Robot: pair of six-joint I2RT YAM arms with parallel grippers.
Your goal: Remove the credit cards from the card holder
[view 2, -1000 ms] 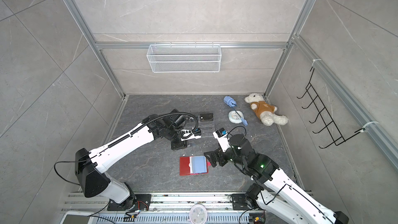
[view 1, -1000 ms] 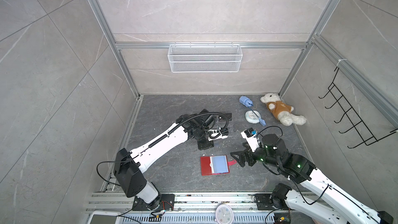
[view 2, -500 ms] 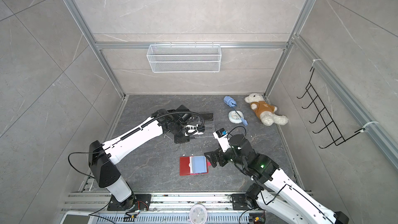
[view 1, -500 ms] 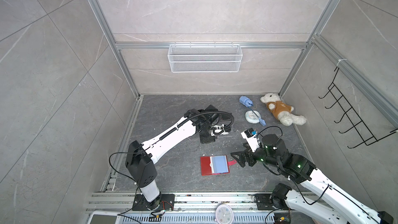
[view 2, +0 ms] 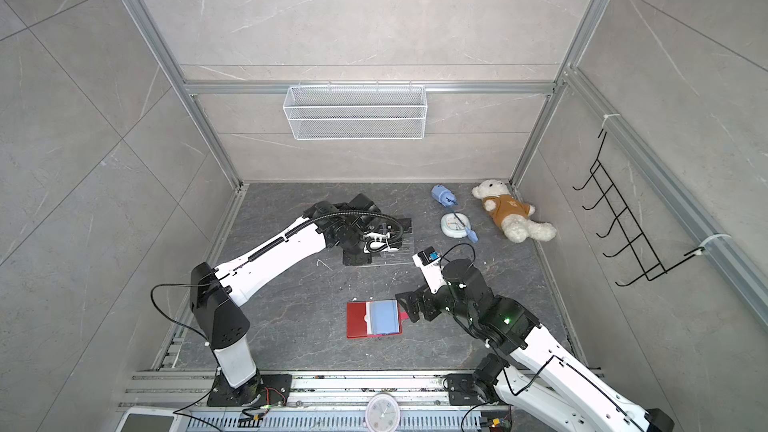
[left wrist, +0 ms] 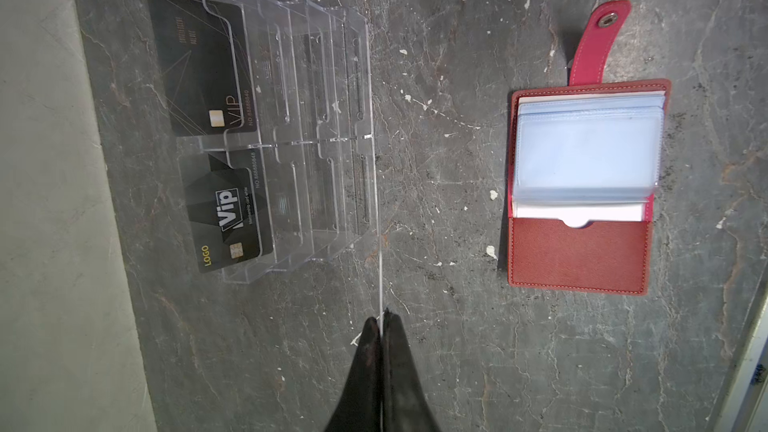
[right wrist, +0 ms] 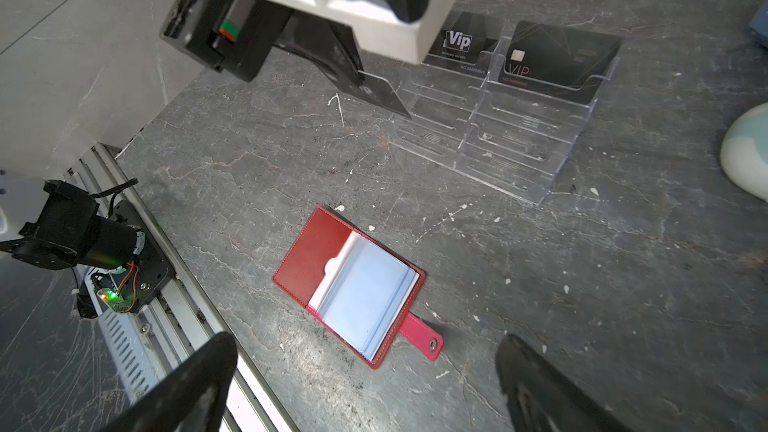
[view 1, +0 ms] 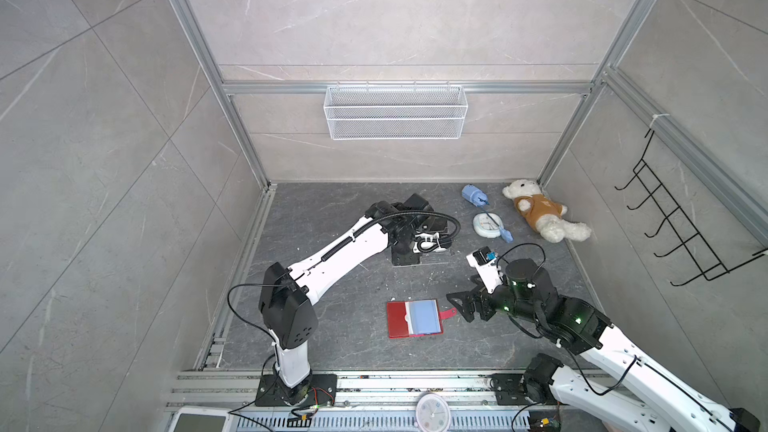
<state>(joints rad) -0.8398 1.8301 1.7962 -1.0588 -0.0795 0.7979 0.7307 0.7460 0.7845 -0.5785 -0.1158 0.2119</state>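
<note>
Right wrist view: a black card [right wrist: 384,95] is pinched tight in the left hand [right wrist: 357,76], upper middle, beside two cards [right wrist: 552,60] in a clear stand [right wrist: 498,139]. The card holder [right wrist: 309,259] is laid open mid-frame, with the right hand [right wrist: 365,388] spread wide. Cards seem light, stiff and slippery, and are best pinched edgewise.

Grey slab [view 1: 353,351]: card holder [view 1: 398,321] (lying open), acrylic stand [left wrist: 316,139], teddy [view 1: 536,211].

Robot lab cell: tiled walls [view 1: 83,126], aluminium frame [view 1: 395,88], base rail [view 1: 374,384].
</note>
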